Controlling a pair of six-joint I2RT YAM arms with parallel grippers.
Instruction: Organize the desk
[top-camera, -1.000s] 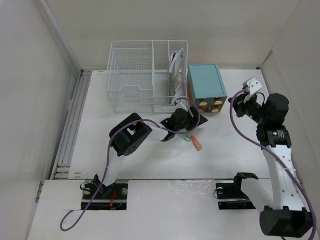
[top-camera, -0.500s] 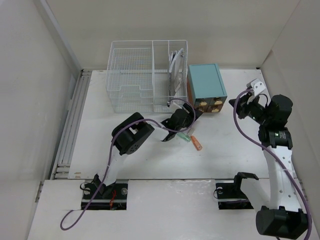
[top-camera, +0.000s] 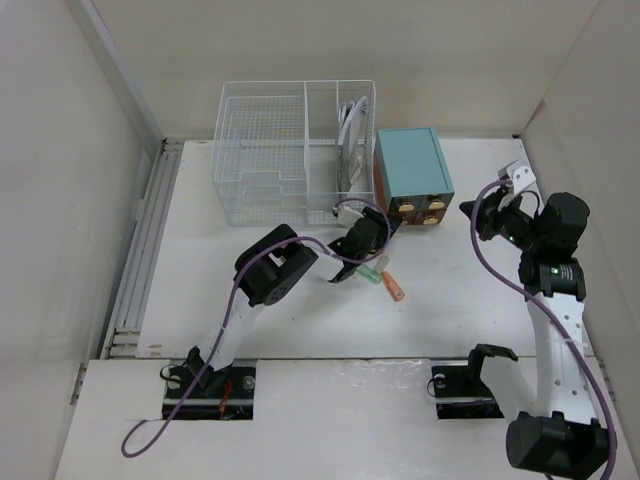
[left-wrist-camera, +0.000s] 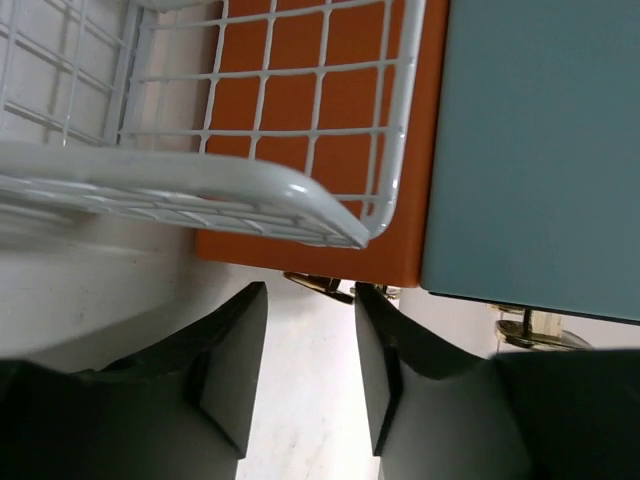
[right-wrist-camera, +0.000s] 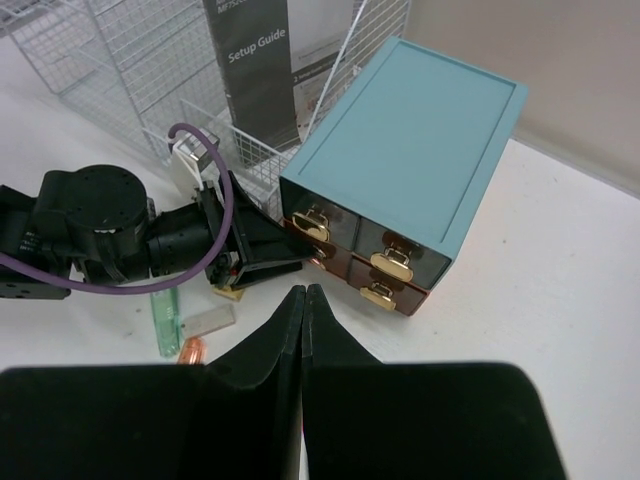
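Observation:
The white desk (top-camera: 250, 310) holds a white wire basket (top-camera: 270, 160) and a teal drawer box (top-camera: 412, 170) at the back. My left gripper (top-camera: 390, 227) is open and empty, low over the desk at the box's lower left drawer. In the left wrist view the gripper (left-wrist-camera: 310, 297) points at a brass handle (left-wrist-camera: 320, 285) under the orange-brown side of the box; the handle lies just beyond the fingertips. My right gripper (top-camera: 481, 214) is shut and empty, raised to the right of the box. In its own view it (right-wrist-camera: 303, 298) hovers in front of the drawers (right-wrist-camera: 365, 255).
A green pen, an orange pen and a small grey block (right-wrist-camera: 205, 320) lie on the desk in front of the left gripper. A setup guide booklet (right-wrist-camera: 255, 55) stands in the basket. A ribbed rail (top-camera: 145, 250) runs along the left edge.
The left arm has reached further forward, bringing its gripper up to the drawer front. The right gripper has barely moved, still shut.

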